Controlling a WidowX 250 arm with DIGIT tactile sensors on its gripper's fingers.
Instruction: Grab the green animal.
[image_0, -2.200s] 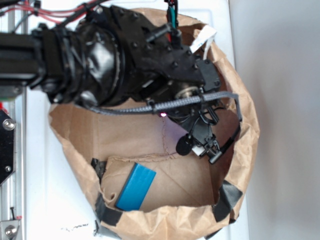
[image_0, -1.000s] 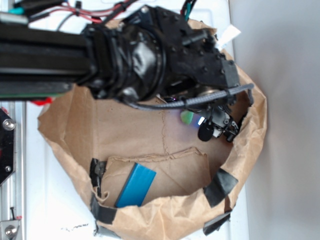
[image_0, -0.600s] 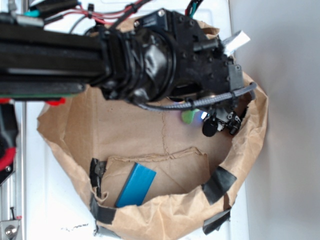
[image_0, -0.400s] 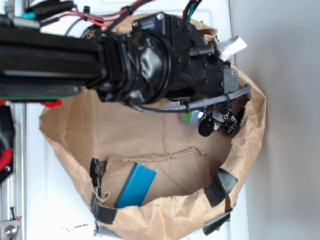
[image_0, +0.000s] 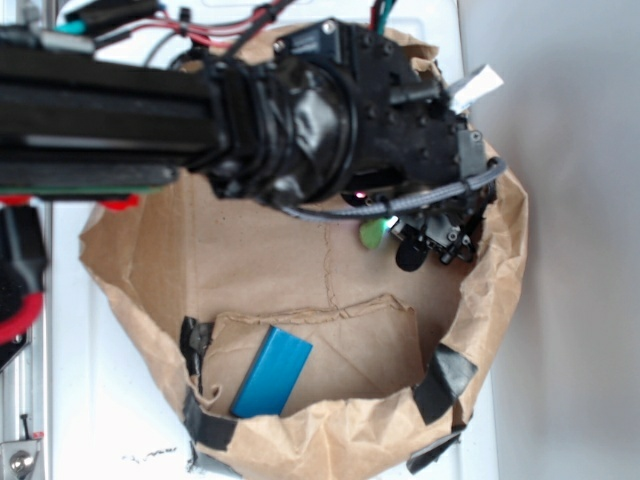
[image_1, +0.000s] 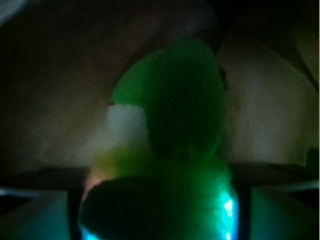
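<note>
tool (image_0: 432, 240) down in bag (image_0: 300, 260) | toy (image_1: 170, 125) right at it, fills wrist cam | closed on it? can't tell | lift prob still left

The exterior view looks almost straight down from above, far enough back to take in the whole brown paper bag (image_0: 300, 430) on the white table (image_0: 90, 400), with the black robot arm (image_0: 200, 110) reaching in from the left and covering much of the upper frame. The wrist view sits on the arm's end, looking along the gripper (image_0: 430, 240) into the dim bag from very close, so the green animal (image_1: 175, 125) fills the blurred frame. Both views share this toy, seen from above only as a green spot (image_0: 373, 234), and the bag's inner wall.
</note>
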